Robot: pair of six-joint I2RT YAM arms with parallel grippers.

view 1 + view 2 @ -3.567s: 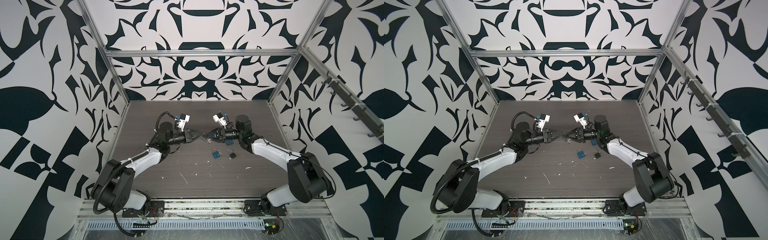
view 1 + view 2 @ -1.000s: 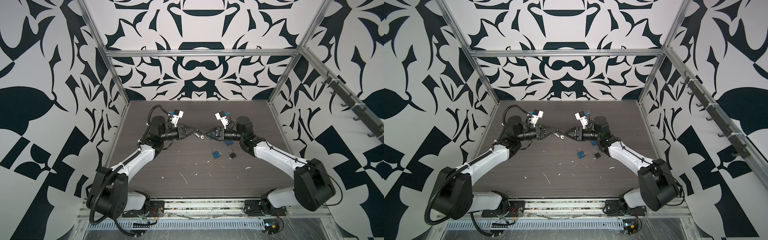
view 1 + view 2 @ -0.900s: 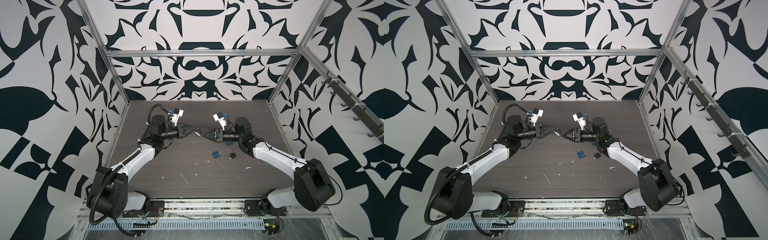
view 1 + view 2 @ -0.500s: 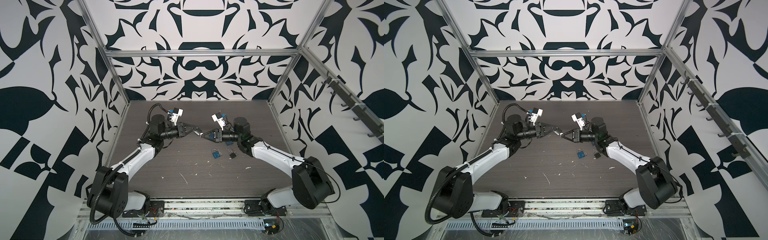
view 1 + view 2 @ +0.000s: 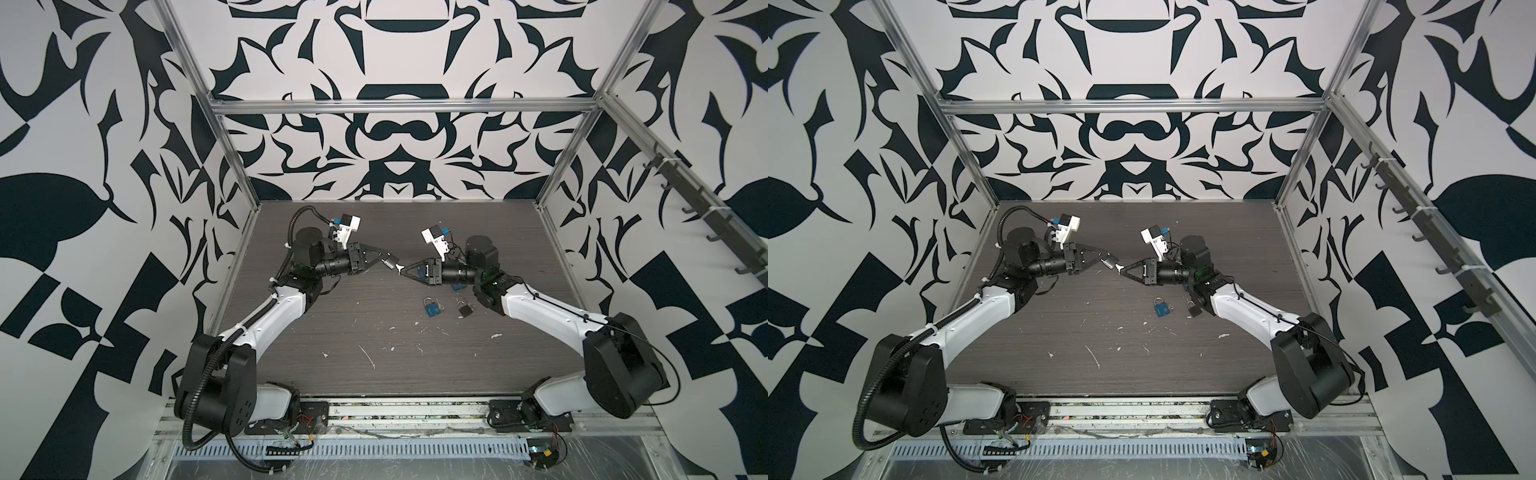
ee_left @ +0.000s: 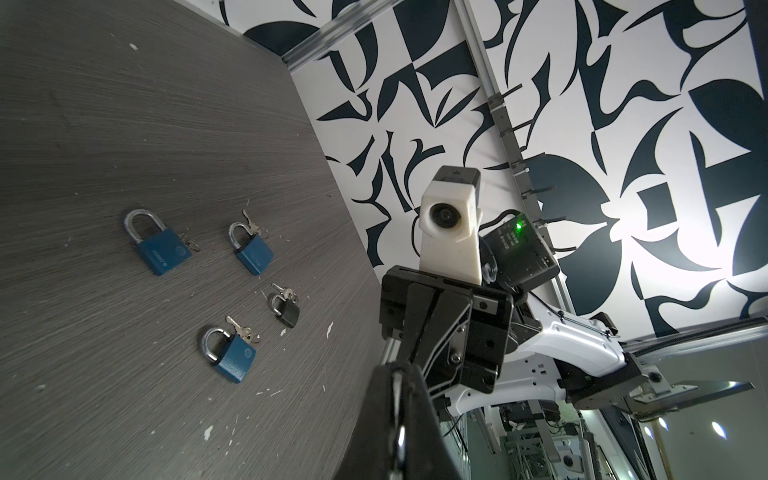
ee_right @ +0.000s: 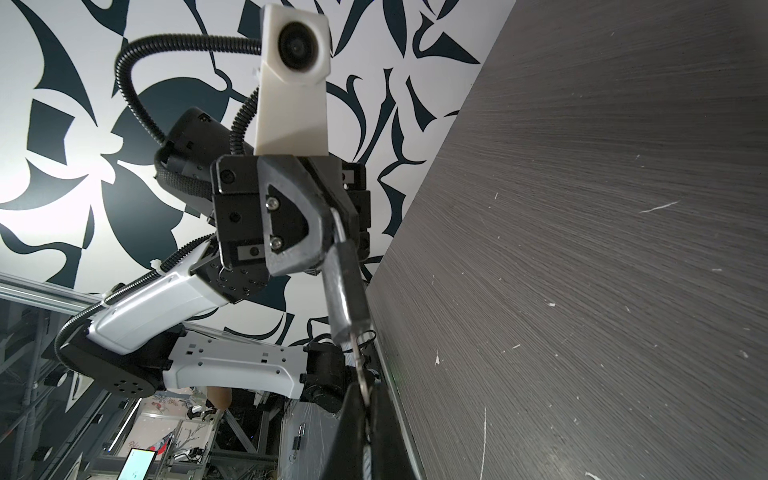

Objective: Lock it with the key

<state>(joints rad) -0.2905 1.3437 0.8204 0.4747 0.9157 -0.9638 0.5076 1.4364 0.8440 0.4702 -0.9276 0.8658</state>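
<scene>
Over the grey table (image 5: 316, 324) the two arms now meet in the air, farther apart than a second ago. The left gripper (image 5: 383, 261) stays clenched on the small padlock (image 5: 389, 262), it seems by the shackle end, and holds it well above the table, between the two arms. The right gripper (image 5: 404, 270), which stood half open a second ago, is now closed on the key (image 5: 399, 267). In the right wrist view the key is pinched between its fingers, and the blade seems to sit in the bottom of the small padlock. I judge that the key is gripped and is being drawn out of the padlock.

On the table lie three blue padlocks (image 6: 160, 249) and one spare dark padlock (image 6: 286, 313), each with keys. The blue ones carry a pale word and a round mark, too small to read.
</scene>
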